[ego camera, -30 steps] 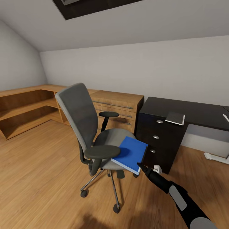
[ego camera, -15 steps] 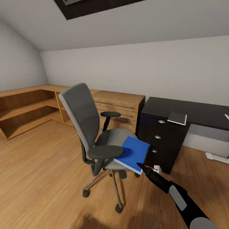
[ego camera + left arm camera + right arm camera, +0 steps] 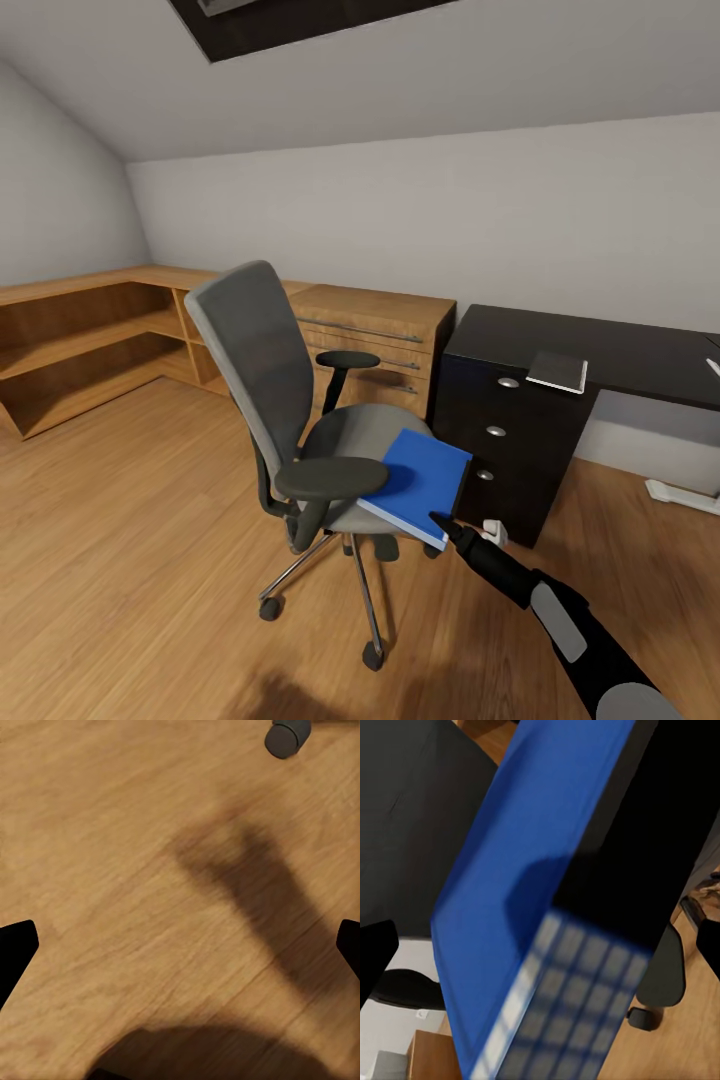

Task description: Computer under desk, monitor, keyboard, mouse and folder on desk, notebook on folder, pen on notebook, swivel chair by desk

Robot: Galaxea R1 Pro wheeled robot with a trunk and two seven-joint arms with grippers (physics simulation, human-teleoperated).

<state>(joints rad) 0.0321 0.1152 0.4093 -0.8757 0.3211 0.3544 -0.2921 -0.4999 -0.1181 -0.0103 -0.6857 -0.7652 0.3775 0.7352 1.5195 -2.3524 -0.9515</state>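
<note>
- Head view: the grey padded swivel chair (image 3: 300,400) with black armrests and a chrome star base stands on the wood floor (image 3: 130,560), just left of the glossy black worktop (image 3: 600,350) with its black drawers and round silver knobs. The thin bright blue folder (image 3: 418,482) with white page edges lies on the front edge of the chair seat, one corner hanging out past it. The right hand (image 3: 443,523) comes up from the lower right on its black and grey arm, and its tip meets the near corner of the folder. Can't tell from here if the fingers are spread or pinching. A small flat grey notebook (image 3: 557,371) lies on the worktop above the drawers. A low light-wood cabinet (image 3: 375,330) stands against the wall behind the chair, with open wood shelves (image 3: 80,340) running off to the left
- Left wrist view: the left hand (image 3: 180,945) points at bare wood floor, its two dark fingertips (image 3: 13,952) spread wide at the picture's edges with nothing between them. A grey castor (image 3: 287,736) of the chair shows at one edge
- Right wrist view: the blue folder (image 3: 547,855) is right up close, white page edges showing, the dark chair backrest behind it. The fingertips (image 3: 371,956) sit apart at the edges, so the hand isn't pinching the folder
</note>
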